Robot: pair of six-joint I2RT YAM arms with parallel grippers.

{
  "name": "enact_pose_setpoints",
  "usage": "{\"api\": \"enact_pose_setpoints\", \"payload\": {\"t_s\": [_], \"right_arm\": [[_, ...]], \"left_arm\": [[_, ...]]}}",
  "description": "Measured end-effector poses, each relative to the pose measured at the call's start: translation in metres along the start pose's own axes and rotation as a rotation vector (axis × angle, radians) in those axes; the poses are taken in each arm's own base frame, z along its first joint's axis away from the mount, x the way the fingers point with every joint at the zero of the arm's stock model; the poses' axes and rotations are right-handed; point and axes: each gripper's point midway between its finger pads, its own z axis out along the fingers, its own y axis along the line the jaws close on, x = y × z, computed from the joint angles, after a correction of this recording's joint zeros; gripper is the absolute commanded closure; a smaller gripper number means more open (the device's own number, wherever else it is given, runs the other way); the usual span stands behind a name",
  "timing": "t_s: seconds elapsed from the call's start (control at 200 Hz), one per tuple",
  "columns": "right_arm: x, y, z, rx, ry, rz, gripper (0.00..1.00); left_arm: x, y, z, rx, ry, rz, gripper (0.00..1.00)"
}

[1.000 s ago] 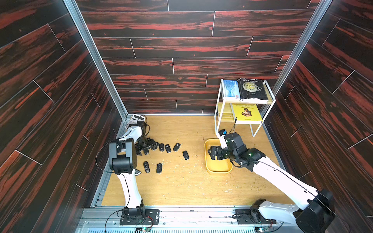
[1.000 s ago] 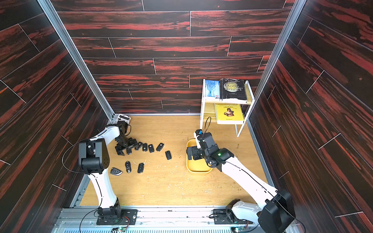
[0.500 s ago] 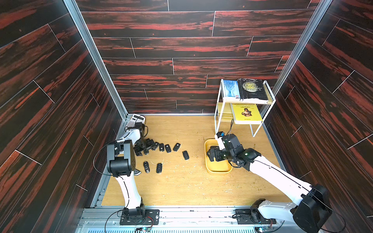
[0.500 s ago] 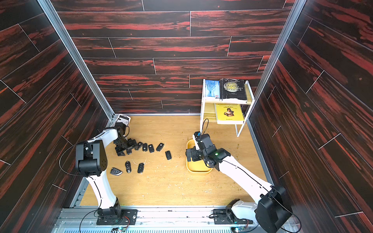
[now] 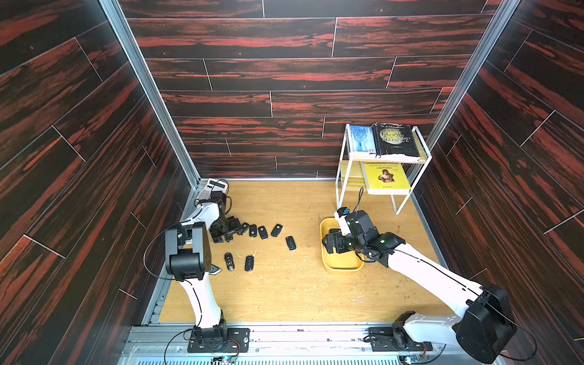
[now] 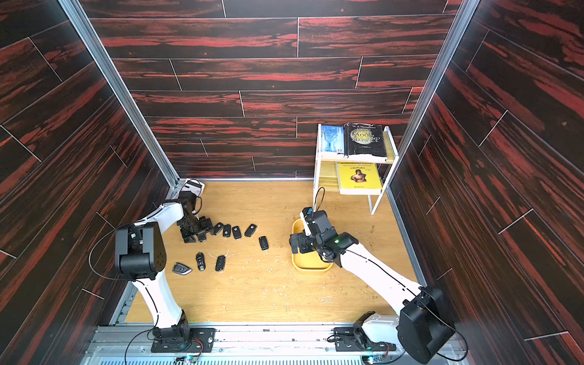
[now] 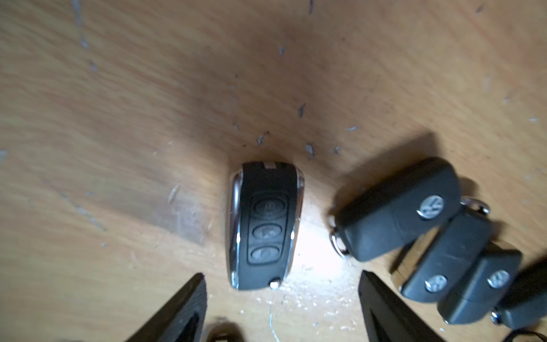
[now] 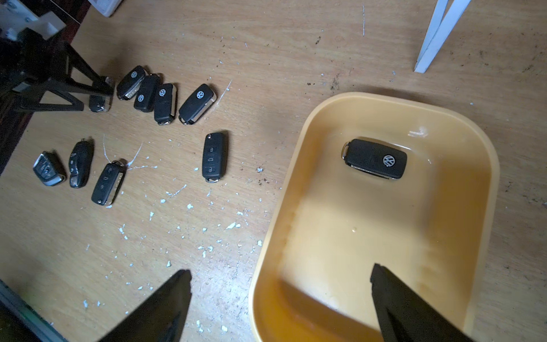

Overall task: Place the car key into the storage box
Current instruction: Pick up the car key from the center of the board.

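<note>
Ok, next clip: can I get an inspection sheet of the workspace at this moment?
Surface: wooden tabletop, scuffed, strewn with white flecks.
Job's things: yellow storage box holds one car key; nine loose keys lie on the tabletop, a chrome-edged key among them.
Clutter: white calculator-like device in the far corner.
Grippers: left gripper open, fingers either side of the chrome-edged key, not gripping it; right gripper open, empty, over the storage box's rim.
Cables: black loop beside the left arm; short cable at the right wrist.
Surroundings: white wire rack holding books; dark wood-grain walls.
</note>
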Motion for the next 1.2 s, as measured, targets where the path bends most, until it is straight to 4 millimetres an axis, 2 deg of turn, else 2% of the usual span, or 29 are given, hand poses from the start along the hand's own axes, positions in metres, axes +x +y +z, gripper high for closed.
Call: {"api": "enact_pose_setpoints", "payload": {"t_s": [0.105,0.351,0.526,0.671,0.832,0.877,0.952,1.087,1.117,1.157,1.197], "right_arm": [[0.0,0.0,0.001,-0.001,0.0,0.0,0.01],[0.0,0.001,0.001,-0.004,-0.001,0.0,0.01],[0.0,0.001,0.001,-0.004,0.0,0.0,0.01],[0.001,0.0,0.001,-0.004,0.001,0.0,0.02],[0.001,0.0,0.001,-0.003,0.002,0.0,0.02],[0.001,0.0,0.001,-0.003,0.002,0.0,0.01],[0.001,0.0,0.002,-0.002,0.004,0.0,0.01],[0.001,0.0,0.002,0.0,0.005,0.002,0.02],[0.002,0.0,0.003,0.001,0.007,0.004,0.01],[0.003,-0.001,0.004,0.003,0.011,0.004,0.01],[0.004,-0.001,0.006,0.004,0.018,0.005,0.01]], "left_arm": [[-0.004,-0.001,-0.007,0.004,-0.025,0.003,0.22],[-0.004,0.003,-0.006,-0.01,-0.026,0.001,0.26],[-0.005,0.012,0.003,-0.031,-0.009,-0.014,0.27],[-0.001,0.02,0.019,-0.052,0.031,-0.023,0.27],[-0.006,0.021,0.024,-0.068,0.037,-0.017,0.32],[-0.009,0.021,0.024,-0.071,0.036,-0.017,0.37],[-0.013,0.021,0.025,-0.075,0.031,-0.008,0.54],[-0.016,0.021,0.025,-0.075,0.027,-0.01,0.62],[-0.016,0.021,0.025,-0.074,0.028,-0.009,0.71],[-0.015,0.021,0.025,-0.072,0.029,-0.01,0.87],[-0.015,0.02,0.025,-0.068,0.03,-0.011,0.96]]}}
